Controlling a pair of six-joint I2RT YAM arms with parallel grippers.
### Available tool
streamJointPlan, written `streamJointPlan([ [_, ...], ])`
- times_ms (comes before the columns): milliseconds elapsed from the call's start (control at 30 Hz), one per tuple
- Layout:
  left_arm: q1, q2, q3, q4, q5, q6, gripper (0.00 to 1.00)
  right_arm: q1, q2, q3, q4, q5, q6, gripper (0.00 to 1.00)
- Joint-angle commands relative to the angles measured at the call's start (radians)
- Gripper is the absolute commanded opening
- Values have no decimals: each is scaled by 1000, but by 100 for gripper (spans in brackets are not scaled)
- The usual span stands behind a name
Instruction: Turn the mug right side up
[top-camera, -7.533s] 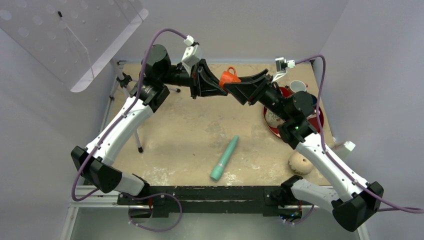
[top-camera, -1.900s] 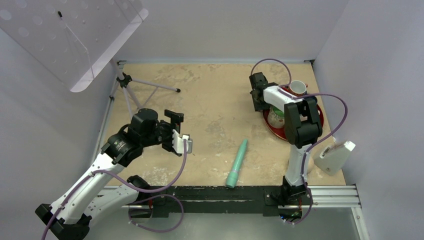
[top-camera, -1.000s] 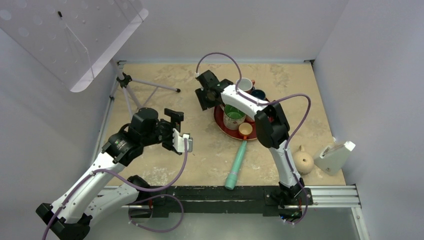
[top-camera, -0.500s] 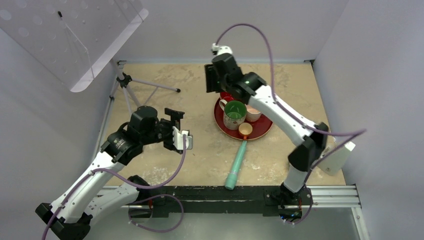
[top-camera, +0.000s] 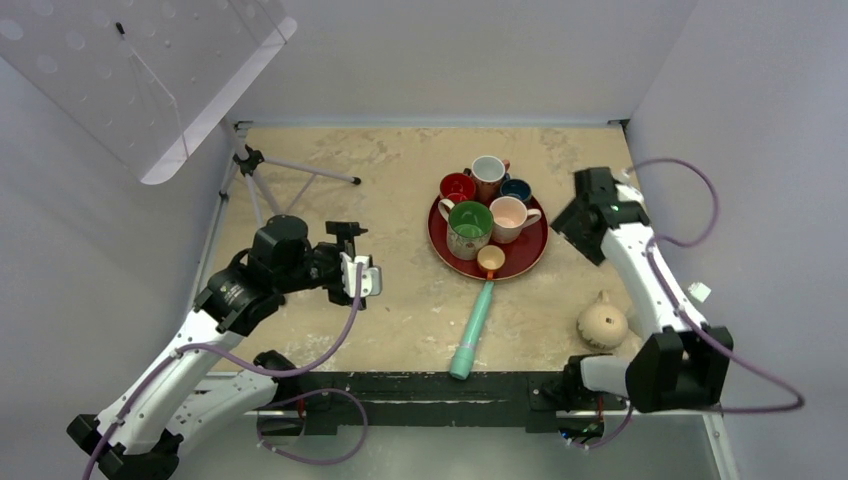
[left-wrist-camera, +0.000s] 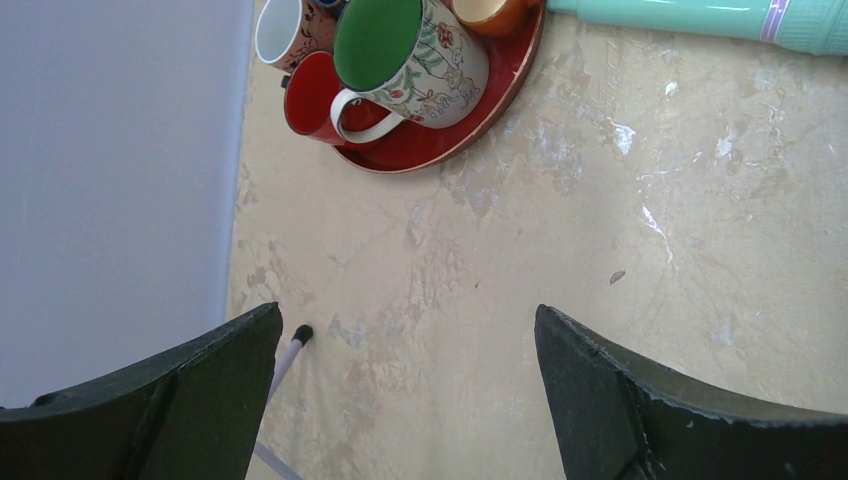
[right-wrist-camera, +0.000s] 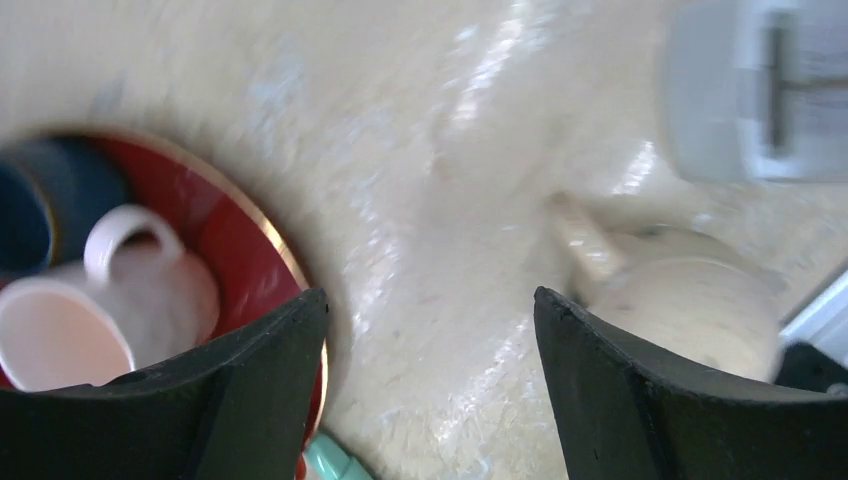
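The right hand (right-wrist-camera: 427, 300) has swung from behind the tray (top-camera: 524, 258) to the right side of the counter (top-camera: 400, 200), spread wide and empty. The left hand (left-wrist-camera: 408, 312) hangs fully spread, holding nothing. The teapot (top-camera: 603, 325) sits near the base of the right arm. Approach step, I judge: next, reach down and close on its body. The wrist view blurs it; its rim is hidden.

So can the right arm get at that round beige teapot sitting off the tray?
Probably yes. The teapot stands alone on the table, and nothing lies between it and the right claw, whose jaws are open. It sits close to the arm's own forearm, so the angle could be awkward.
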Motion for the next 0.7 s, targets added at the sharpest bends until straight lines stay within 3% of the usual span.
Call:
streamJointPlan([
  [0,3,-42,-30,18,25,-34,100,-172,-186,-72,-107,107,224,79],
  [200,1,-82,-61,40,15,-13,100,-298,-178,-149,-163,135,334,78],
  [333,0,-100,-72,56,6,-10,100,-309,-128,-211,-159,100,375,71],
  [467,-1,-113,-82,69,-3,-4,100,-311,-114,-203,-156,92,369,73],
  [667,-1,-113,-89,94,-28,20,100,-306,-149,-234,-94,-75,351,70],
])
